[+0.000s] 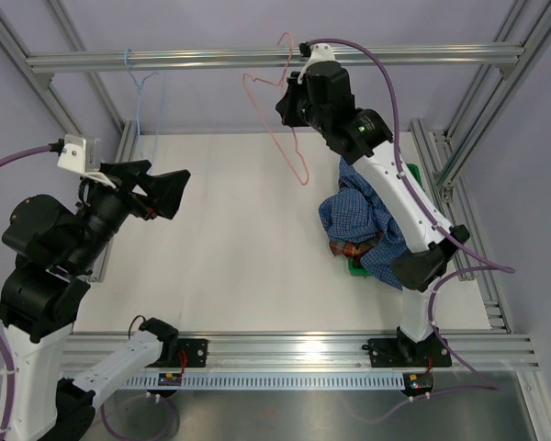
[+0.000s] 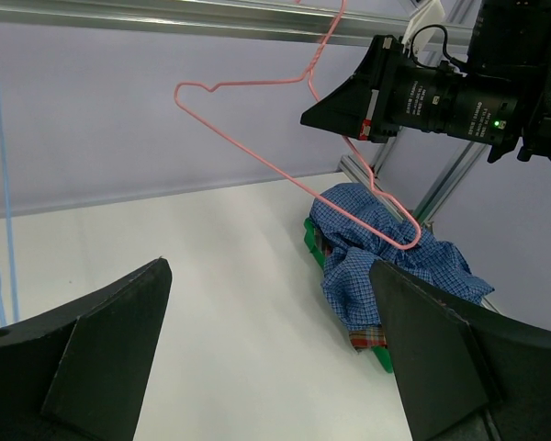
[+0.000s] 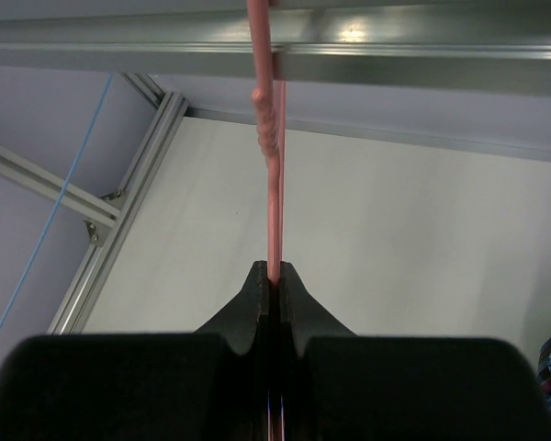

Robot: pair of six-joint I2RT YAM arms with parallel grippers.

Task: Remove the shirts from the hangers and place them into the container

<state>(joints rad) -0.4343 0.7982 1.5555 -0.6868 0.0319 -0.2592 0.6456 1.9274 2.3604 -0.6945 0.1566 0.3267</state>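
Clamping the thin wire of the pink hanger [image 3: 274, 202] between its closed fingers, the right claw [image 3: 273, 280] is raised high at the back of the frame, just under the metal rail [image 1: 211, 60] that runs across the top. The wire runs straight up from the pinched fingertips past the rail; the pictures do not settle whether the hook rests on it. The hanger's triangular frame slants away from the claw and hangs above the white table [image 1: 230, 239], its lower corner close to the heap of cloth on the right.

That heap is where both shirts lie. The blue checked shirt [image 1: 354, 216] is bunched on top, spilling over the edges of the green tray [image 1: 356, 267], which shows only as slivers of bright rim at the near and far ends of the pile. The plaid shirt [image 1: 354, 248] peeks out from beneath the blue one at the near side, a small patch of red and brown touching the tray's rim. The right arm's forearm crosses above this pile.

On the left, the left claw [image 2: 268, 276] is held in the air over the table's left side with its fingers spread wide and nothing between them, pointed across the table toward the pink hanger and the shirts. The blue hanger [image 2: 3, 184] hangs from the rail's left part, well apart from the pink one, its thin wire dropping beside the left claw.
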